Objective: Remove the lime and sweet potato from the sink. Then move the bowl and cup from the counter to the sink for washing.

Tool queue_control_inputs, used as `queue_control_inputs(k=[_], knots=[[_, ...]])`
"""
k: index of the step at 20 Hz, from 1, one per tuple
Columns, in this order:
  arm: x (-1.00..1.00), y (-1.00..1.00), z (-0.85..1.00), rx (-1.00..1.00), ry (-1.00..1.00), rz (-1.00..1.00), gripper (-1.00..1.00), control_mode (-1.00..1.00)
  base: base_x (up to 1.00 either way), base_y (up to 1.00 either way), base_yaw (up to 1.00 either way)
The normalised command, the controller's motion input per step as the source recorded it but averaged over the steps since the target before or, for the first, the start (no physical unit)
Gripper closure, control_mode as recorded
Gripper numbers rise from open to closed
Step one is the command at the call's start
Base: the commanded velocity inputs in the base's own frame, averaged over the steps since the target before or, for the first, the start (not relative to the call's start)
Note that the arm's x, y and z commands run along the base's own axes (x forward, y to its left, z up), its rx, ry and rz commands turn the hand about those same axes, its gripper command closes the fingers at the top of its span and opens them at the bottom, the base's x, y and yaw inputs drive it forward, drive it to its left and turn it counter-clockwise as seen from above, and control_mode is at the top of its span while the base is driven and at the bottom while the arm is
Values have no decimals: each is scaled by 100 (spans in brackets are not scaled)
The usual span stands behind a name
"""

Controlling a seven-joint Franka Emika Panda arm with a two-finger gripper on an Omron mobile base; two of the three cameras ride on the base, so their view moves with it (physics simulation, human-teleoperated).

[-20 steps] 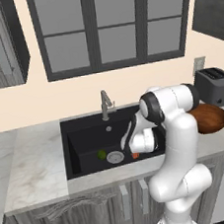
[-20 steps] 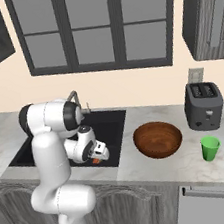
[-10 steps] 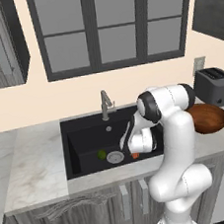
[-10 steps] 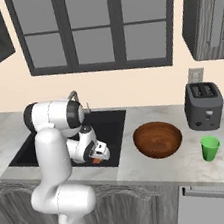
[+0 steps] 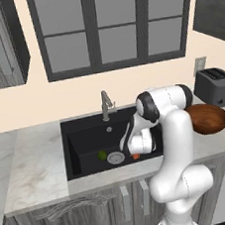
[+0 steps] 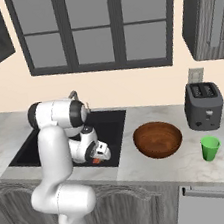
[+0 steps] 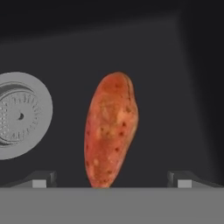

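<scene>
Sweet potato [image 7: 110, 131] lies on sink [image 5: 82, 138] floor beside drain [image 7: 19, 116], between spread claw [image 7: 111, 179] fingertips, untouched; lime [image 5: 103, 155] nearby.

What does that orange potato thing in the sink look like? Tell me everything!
The sweet potato is orange-red with small dark speckles and paler patches, long with tapered ends and a bumpy skin. It lies flat on the black sink floor, beside the round silver drain but not touching it. The open gripper hovers over it with a finger on each side; nothing grips it yet.
</scene>
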Motion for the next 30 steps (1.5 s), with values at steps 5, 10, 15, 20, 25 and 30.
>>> queue_control_inputs(k=[5,10,15,20,25,30], knots=[[10,0,-11,0,0,0,-100,-100,0,0,0],[10,0,-12,0,0,0,-100,-100,0,0,0],[10,0,-11,0,0,0,-100,-100,0,0,0],[11,0,-11,0,0,0,-100,-100,0,0,0],[12,0,-10,0,0,0,-100,-100,0,0,0],[12,0,-10,0,0,0,-100,-100,0,0,0]])
